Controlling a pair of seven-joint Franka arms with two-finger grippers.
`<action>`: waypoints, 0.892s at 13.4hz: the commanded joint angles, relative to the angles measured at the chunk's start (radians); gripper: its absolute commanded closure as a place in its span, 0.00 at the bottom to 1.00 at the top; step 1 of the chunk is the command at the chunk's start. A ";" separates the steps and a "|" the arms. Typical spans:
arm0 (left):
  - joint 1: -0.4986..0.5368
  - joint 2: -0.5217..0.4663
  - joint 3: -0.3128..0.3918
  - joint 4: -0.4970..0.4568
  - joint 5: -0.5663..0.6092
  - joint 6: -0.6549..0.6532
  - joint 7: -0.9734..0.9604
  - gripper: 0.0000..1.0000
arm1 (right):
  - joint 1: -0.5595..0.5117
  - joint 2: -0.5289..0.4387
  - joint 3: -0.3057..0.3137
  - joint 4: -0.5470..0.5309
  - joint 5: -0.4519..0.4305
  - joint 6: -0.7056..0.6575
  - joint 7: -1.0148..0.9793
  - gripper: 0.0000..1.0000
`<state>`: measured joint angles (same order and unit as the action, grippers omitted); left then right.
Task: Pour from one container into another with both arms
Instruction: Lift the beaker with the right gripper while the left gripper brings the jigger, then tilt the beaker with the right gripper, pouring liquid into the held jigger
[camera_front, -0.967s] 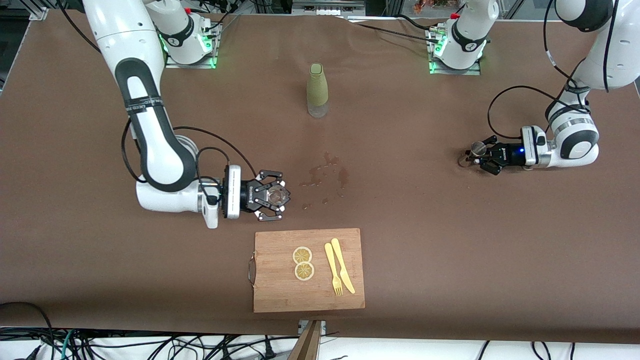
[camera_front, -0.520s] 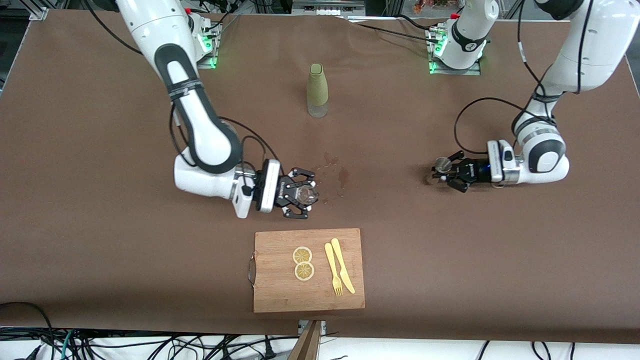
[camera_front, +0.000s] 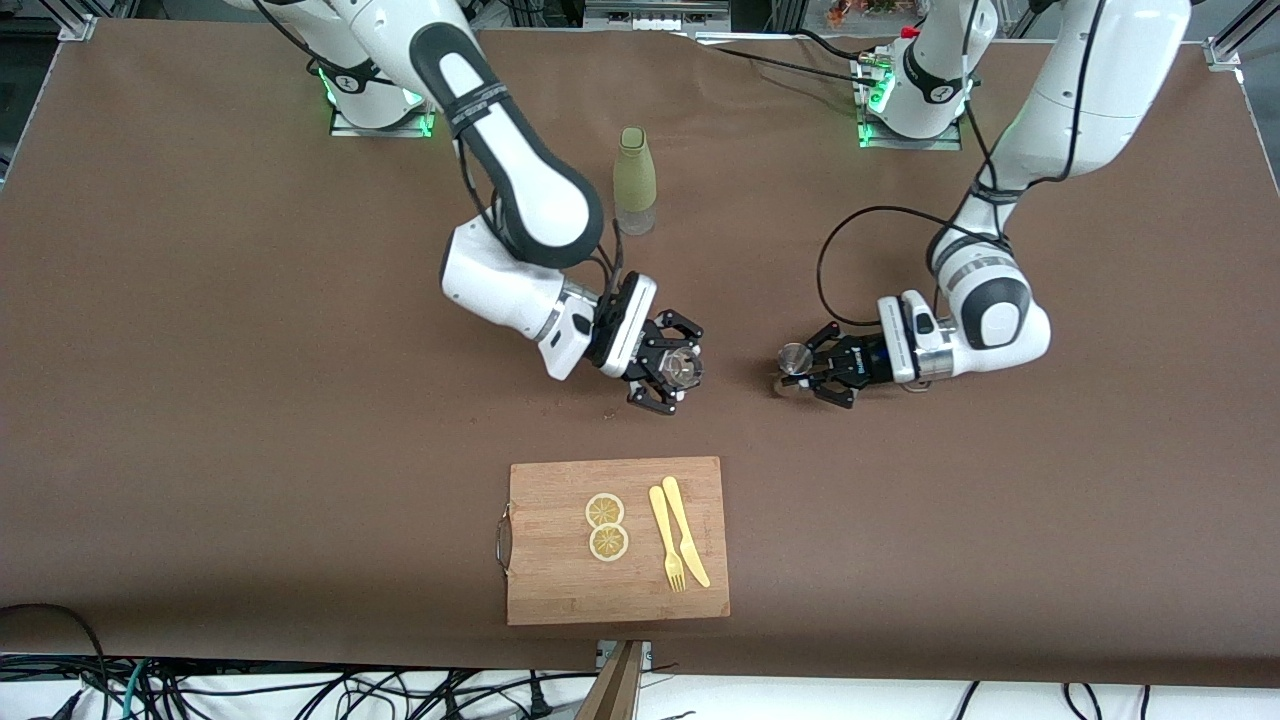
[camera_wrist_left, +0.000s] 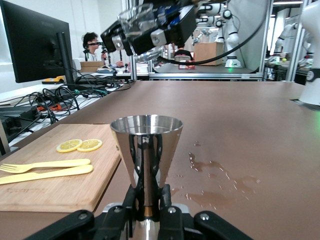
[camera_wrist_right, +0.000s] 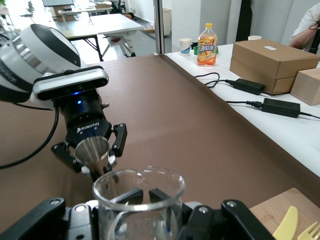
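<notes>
Glass (camera_front: 685, 366) upright, rim up, pinched in right gripper (camera_front: 672, 372) over the table (camera_front: 300, 400) middle. Jigger (camera_front: 794, 357) upright, axis vertical, pinched in left gripper (camera_front: 810, 372) beside it, both behind the board (camera_front: 560, 590).

**Layout over the table's middle**

The glass cup (camera_front: 684, 367) and jigger (camera_front: 795, 357) hang side by side (apart). Nearer the front camera lies the cutting board (camera_front: 560, 590), bearing lemon slices (camera_front: 606, 526), fork (camera_front: 664, 536) and knife (camera_front: 685, 530). The bottle (camera_front: 635, 181) stands farther.
</notes>
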<state>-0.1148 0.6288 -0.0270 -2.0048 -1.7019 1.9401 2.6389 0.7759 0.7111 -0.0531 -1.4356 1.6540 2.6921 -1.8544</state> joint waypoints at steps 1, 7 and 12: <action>-0.060 0.014 0.007 0.003 -0.097 0.038 -0.002 1.00 | 0.034 -0.013 -0.010 0.009 0.024 0.049 0.020 1.00; -0.144 0.057 0.006 0.040 -0.252 0.082 0.007 1.00 | 0.104 -0.009 -0.013 0.011 0.007 0.230 0.005 1.00; -0.157 0.052 0.002 0.047 -0.272 0.097 0.006 1.00 | 0.120 -0.001 -0.016 -0.003 -0.034 0.272 -0.058 1.00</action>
<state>-0.2578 0.6776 -0.0282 -1.9736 -1.9446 2.0245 2.6401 0.8902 0.7149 -0.0578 -1.4283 1.6370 2.9496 -1.8769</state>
